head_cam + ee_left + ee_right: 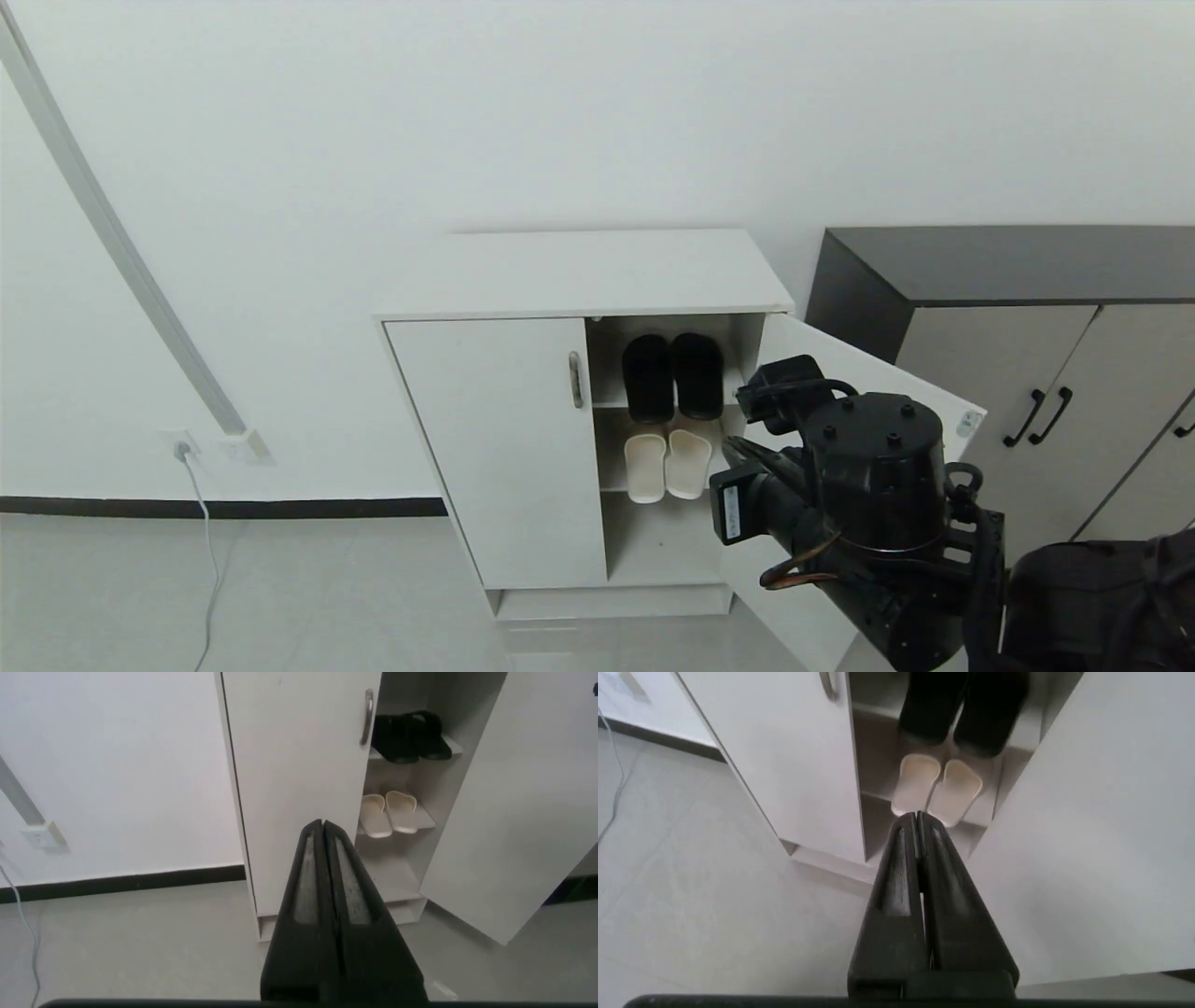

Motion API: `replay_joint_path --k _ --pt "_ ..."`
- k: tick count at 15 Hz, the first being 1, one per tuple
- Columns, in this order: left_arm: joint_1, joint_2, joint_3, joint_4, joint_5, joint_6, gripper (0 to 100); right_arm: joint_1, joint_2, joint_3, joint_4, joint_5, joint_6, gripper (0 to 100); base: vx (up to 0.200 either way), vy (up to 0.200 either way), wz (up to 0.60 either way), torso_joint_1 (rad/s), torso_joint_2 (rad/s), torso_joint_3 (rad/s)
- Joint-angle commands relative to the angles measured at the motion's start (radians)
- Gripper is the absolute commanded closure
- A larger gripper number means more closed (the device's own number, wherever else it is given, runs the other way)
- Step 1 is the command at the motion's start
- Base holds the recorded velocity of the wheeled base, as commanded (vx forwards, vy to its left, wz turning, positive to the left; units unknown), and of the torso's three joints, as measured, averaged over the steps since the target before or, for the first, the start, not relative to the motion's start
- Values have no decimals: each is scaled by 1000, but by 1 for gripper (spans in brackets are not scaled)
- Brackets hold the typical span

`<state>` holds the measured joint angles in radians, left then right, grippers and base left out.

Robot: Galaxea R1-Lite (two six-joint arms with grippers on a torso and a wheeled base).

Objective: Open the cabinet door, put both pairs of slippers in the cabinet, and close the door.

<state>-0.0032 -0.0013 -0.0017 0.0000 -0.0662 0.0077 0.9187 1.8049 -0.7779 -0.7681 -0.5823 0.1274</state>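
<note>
The white cabinet [579,280] stands against the wall with its left door [495,448] shut and its right door [896,373] swung open. A black pair of slippers [672,376] lies on the upper shelf, and a cream pair [667,464] sits on the shelf below. My right arm is in front of the open door, and the right gripper [920,819] is shut on nothing, facing the cream slippers [938,786] from a short way out. My left gripper [322,826] is shut and empty, farther back, facing the left door [299,784].
A dark grey cabinet [1027,308] with black handles stands just right of the open door. A wall socket with a hanging cable [187,450] is at the left. Open tiled floor [280,597] lies before the cabinet.
</note>
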Motion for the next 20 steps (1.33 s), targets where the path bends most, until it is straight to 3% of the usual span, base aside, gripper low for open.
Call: replay_joint_path --k 1,15,20 --pt "0 1 0 0 0 0 100 -1 -13 3 0 1 0 100 0 0 0 237 -549 -325" --pt "0 1 0 0 -4 3 100 -57 22 8 0 29 1 100 0 0 0 218 -486 -271" --pt "0 1 0 0 -4 3 100 -67 27 9 6 44 0 100 0 0 -120 15 -32 -14"
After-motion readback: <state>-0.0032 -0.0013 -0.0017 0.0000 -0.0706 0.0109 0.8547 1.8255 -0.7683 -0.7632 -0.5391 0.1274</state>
